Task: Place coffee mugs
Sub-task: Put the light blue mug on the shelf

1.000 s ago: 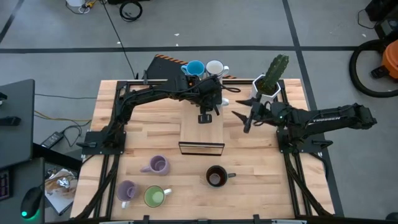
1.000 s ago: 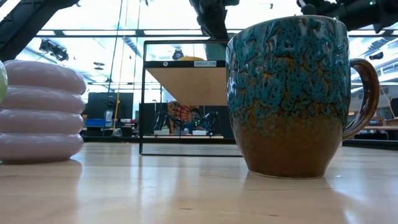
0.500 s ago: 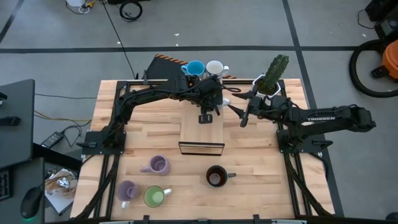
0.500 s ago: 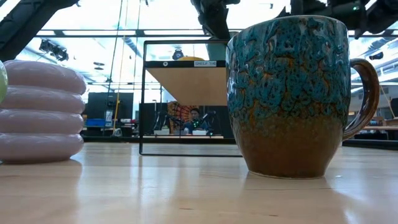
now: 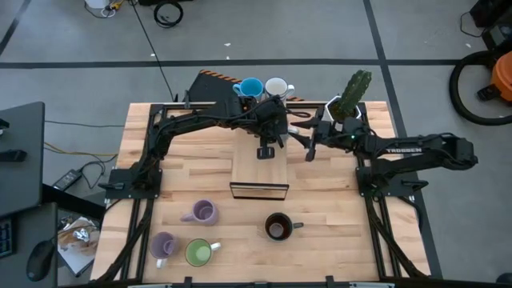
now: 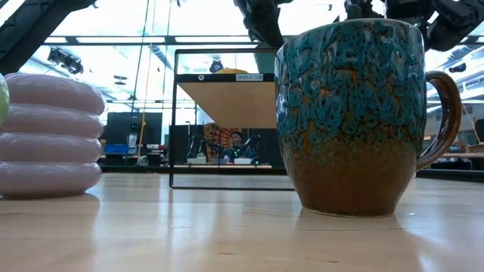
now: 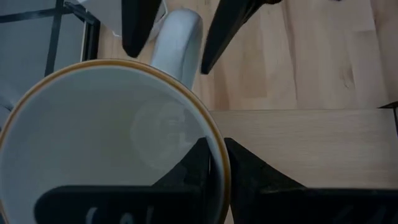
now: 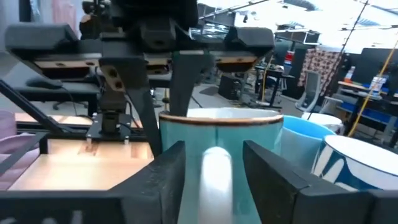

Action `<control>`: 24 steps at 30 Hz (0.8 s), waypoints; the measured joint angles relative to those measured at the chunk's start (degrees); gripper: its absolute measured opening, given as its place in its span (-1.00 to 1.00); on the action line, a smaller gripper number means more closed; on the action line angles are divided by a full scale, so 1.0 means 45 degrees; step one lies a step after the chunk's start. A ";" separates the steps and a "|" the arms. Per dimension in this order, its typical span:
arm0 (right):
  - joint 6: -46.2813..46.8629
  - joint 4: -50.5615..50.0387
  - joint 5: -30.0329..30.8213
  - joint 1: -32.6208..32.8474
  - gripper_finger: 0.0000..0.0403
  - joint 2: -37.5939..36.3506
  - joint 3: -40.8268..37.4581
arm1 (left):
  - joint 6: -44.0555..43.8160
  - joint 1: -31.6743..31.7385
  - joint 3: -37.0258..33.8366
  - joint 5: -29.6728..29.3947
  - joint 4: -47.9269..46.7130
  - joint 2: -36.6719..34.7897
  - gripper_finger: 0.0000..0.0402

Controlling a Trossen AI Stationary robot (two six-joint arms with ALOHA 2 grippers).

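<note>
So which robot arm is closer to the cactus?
The right. Its gripper is just beside the cactus pot, toward the table's middle. The left gripper, holding a mug, is farther off, above the wooden shelf.

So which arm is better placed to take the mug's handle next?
The right gripper: its open fingers flank the handle, while the left gripper is shut on the mug rim.

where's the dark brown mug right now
In the high view the dark brown glazed mug stands on the near part of the wooden table, just in front of the small wooden shelf, right of the green mug.
</note>
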 joint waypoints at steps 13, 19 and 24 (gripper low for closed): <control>-0.0049 0.0153 -0.0015 -0.0329 -0.68 0.0375 0.0005 | -0.0096 0.0006 0.0000 -0.0053 0.0053 0.0000 -0.80; 0.0003 0.0090 -0.0127 -0.0352 -0.68 0.0375 0.0005 | 0.0196 -0.0071 0.0000 -0.0044 -0.0009 0.0000 -0.69; -0.0039 -0.0087 -0.0230 -0.0357 -0.68 0.0385 -0.0015 | 0.0506 -0.0155 0.0024 -0.0046 -0.0018 -0.0073 -0.47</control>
